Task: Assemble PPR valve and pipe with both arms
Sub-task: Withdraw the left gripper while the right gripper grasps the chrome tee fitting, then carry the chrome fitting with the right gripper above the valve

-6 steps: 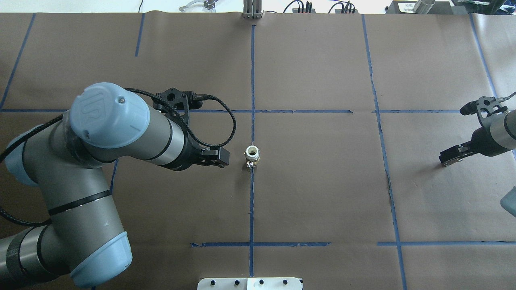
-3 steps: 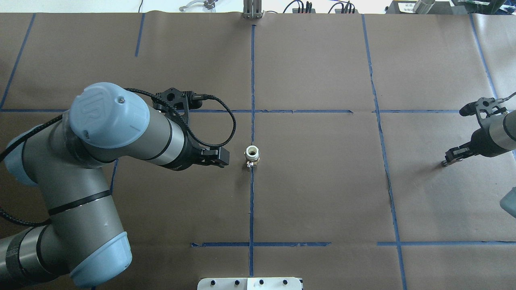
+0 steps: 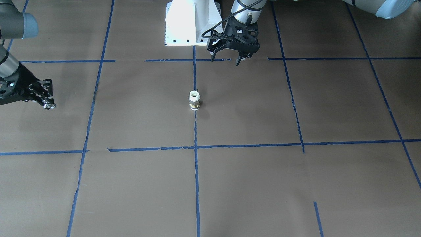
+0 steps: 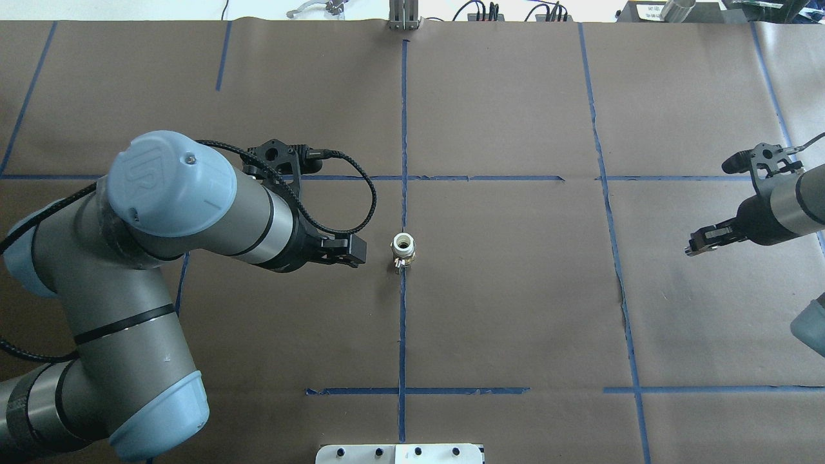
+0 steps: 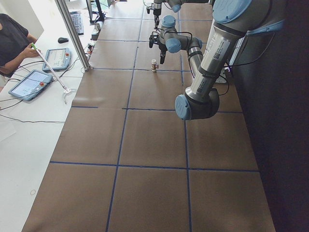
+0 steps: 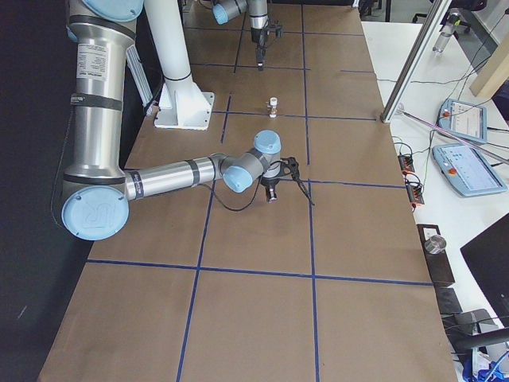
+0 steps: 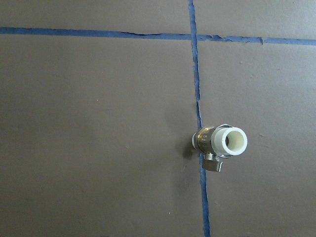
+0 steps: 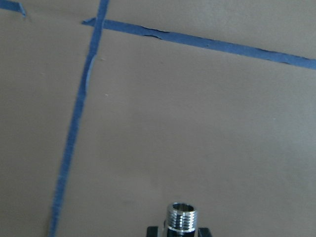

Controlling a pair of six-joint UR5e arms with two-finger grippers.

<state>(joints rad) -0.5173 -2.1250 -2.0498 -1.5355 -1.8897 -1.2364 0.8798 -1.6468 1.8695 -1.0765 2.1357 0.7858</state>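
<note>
The valve [image 4: 403, 250], a brass body with a white PPR socket on top, stands upright on the blue centre line of the brown table; it also shows in the front view [image 3: 194, 100] and in the left wrist view [image 7: 222, 145]. My left gripper [image 4: 356, 250] hangs just left of it, open and empty, its spread fingers [image 3: 238, 62] clear in the front view. My right gripper [image 4: 693, 247] is far to the right, shut on a short silver threaded pipe fitting [image 8: 181, 217], whose tip shows in the front view [image 3: 51, 106].
The white pedestal [image 3: 192, 23] stands at the robot's side of the table. Blue tape lines [image 4: 403, 129] divide the brown paper. Beyond the far edge are an aluminium post [image 5: 72, 34], teach pendants [image 6: 469, 167] and an operator [image 5: 12, 38].
My right gripper has shut on the fitting and is a little farther left, toward the table's middle. My left arm and the valve have hardly moved.
</note>
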